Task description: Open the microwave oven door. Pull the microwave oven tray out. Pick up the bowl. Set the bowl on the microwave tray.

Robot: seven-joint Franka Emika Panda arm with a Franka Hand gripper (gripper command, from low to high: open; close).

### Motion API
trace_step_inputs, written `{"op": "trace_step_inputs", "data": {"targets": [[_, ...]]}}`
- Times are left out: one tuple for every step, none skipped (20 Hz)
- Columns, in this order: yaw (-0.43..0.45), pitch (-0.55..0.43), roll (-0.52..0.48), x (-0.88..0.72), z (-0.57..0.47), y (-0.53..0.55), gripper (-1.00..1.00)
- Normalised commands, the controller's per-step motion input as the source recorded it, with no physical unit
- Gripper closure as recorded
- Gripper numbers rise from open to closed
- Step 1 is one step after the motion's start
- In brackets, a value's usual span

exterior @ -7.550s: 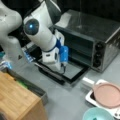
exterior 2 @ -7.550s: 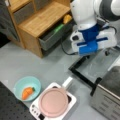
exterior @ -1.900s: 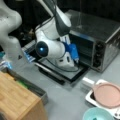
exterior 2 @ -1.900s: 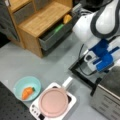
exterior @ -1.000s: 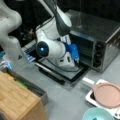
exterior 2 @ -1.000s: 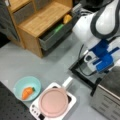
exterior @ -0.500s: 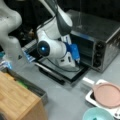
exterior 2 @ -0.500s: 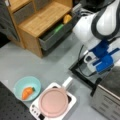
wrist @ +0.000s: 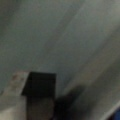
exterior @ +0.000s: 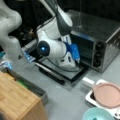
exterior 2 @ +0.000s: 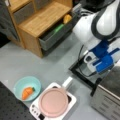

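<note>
Teal, round and small, the bowl [exterior: 98,114] sits nearest the camera at a front view's bottom edge; in a front view it [exterior 2: 27,88] holds an orange carrot [exterior 2: 27,92]. Just beside it, a pink pan [exterior: 108,94] rests on a white electric cooktop [exterior: 90,98]. Farther back, the microwave oven door [exterior: 63,71] lies folded down flat on the grey table [exterior: 67,100], its dark glass facing up. The gripper [exterior: 77,60], blue-cased, hangs over the door's inner end at the mouth of the oven cavity; whether its fingers are apart or together cannot be told. Behind it stands the microwave oven [exterior: 100,40], three black knobs [exterior: 98,54] in a column. The tray cannot be made out inside.
</note>
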Motion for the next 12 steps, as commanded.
{"op": "trace_step_inputs", "data": {"targets": [[-0.180,0.155,0.100,0.28,0.02,0.23,1.00],[-0.187,0.155,0.083,0.28,0.01,0.21,1.00],[-0.203,0.157,0.020,0.29,0.02,0.19,1.00],[-0.210,0.158,-0.026,0.30,0.02,0.15,1.00],[-0.212,0.158,-0.037,0.31,0.02,0.13,1.00],[-0.218,0.156,-0.061,0.31,0.01,0.10,1.00],[-0.220,0.155,-0.067,0.31,0.01,0.08,1.00],[-0.220,0.155,-0.068,0.31,0.01,0.06,1.00],[-0.232,0.156,-0.122,0.32,0.01,0.05,1.00],[-0.240,0.157,-0.148,0.32,0.00,0.02,1.00],[-0.242,0.157,-0.154,0.32,0.00,0.01,1.00],[-0.248,0.153,-0.178,0.33,0.00,-0.01,1.00]]}}
